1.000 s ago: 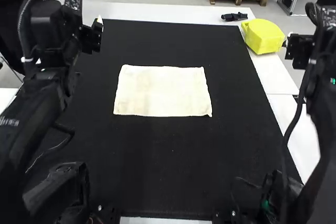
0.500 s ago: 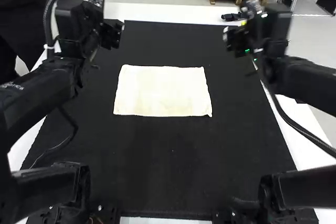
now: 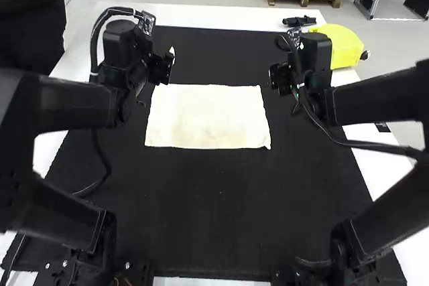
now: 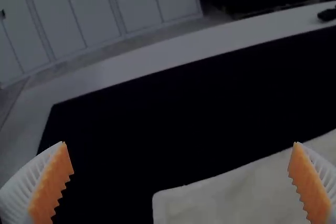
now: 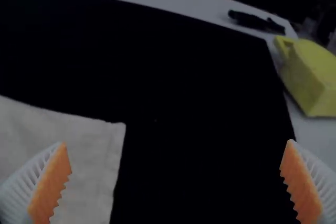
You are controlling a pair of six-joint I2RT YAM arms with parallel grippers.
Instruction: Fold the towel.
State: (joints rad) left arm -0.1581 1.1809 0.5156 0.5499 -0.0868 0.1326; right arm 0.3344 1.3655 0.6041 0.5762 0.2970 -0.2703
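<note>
On the black mat, the pale towel lies spread flat

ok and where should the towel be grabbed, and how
By the far corners of the towel: left end effector on the left corner, right end effector on the right corner, coming down from above. It lies flat on the mat, no raised fold, so pinching at a corner is likely easiest.
</note>
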